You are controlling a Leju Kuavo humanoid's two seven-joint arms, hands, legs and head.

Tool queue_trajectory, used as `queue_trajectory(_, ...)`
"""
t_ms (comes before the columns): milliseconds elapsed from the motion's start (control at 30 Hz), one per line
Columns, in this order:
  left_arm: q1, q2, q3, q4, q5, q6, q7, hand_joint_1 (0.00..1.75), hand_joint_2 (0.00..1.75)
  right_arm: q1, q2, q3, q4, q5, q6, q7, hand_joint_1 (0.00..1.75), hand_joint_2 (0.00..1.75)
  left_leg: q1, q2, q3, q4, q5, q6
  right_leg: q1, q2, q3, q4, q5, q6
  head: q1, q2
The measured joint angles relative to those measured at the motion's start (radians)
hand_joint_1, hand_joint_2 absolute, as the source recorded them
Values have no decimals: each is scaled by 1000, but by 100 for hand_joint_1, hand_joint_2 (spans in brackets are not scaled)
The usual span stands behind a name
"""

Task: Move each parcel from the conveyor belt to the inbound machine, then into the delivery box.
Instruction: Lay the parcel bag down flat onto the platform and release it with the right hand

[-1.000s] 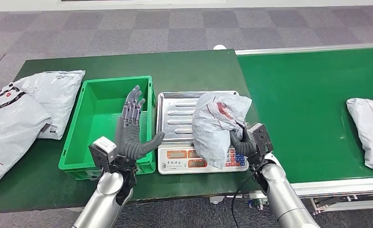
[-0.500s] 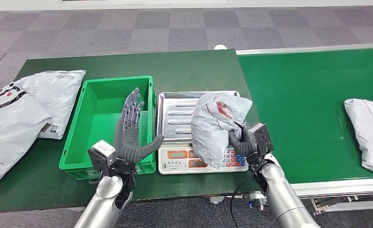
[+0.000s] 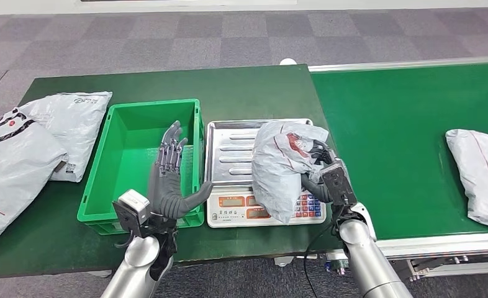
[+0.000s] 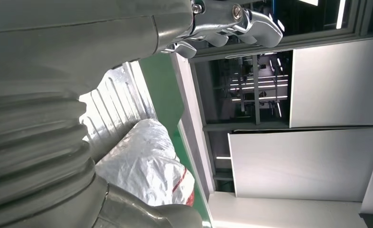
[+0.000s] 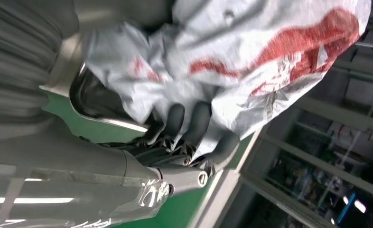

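Note:
A crumpled grey parcel with red print (image 3: 282, 167) rests on the steel tray of the inbound machine (image 3: 229, 149), draping over its keypad. My right hand (image 3: 316, 171) is letting go of the parcel's right side; in the right wrist view its dark fingers (image 5: 196, 123) still touch the parcel (image 5: 251, 52). My left hand (image 3: 170, 177) is held up open, fingers spread, over the right wall of the green delivery box (image 3: 114, 180), which holds nothing. In the left wrist view the parcel (image 4: 146, 164) lies on the ribbed tray (image 4: 113, 102). A second grey parcel (image 3: 480, 171) lies on the green conveyor belt (image 3: 403, 124).
Two large grey parcels (image 3: 15, 158) (image 3: 74, 115) lie on the dark green table (image 3: 248, 87) left of the box. The belt's metal rail (image 3: 440, 242) runs along the near right edge. Grey carpet floor lies beyond the table.
The parcel on the belt has slid a little to the left. My right hand has turned slightly on the parcel it is letting go of. My left hand has drifted a bit toward me.

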Motion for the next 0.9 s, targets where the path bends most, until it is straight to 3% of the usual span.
queue_trajectory(133, 5, 0, 0, -4, -2, 0, 2, 0, 175, 12, 0, -9, -23, 70, -86, 29, 0, 175, 0, 0, 0, 0, 0, 0, 0, 0, 0, 0, 0, 0, 0, 0)
queue_trajectory(300, 7, 0, 1, -4, -3, 0, 2, 0, 175, 24, 0, -16, -46, 98, -119, 40, 0, 175, 0, 0, 0, 0, 0, 0, 0, 0, 0, 0, 0, 0, 0, 0)
queue_trajectory(600, 7, -9, 5, -4, -13, -12, 10, 0, 175, 63, 1, -60, -127, 288, -269, 74, 0, 175, 0, 0, 0, 0, 0, 0, 0, 0, 0, 0, 0, 0, 0, 0)
queue_trajectory(767, 22, -13, 7, -21, -34, -19, 25, 0, 175, 87, 6, -71, -168, 330, -281, 92, 0, 175, 0, 0, 0, 0, -1, 0, 0, 0, 0, 0, 0, 0, 0, 0)
queue_trajectory(900, 37, -18, 13, -33, -47, -23, 33, 0, 175, 96, 16, -86, -198, 269, -248, 71, 0, 175, 0, 0, 0, 0, -1, 0, 0, 0, 0, 0, -1, 0, 0, 0)
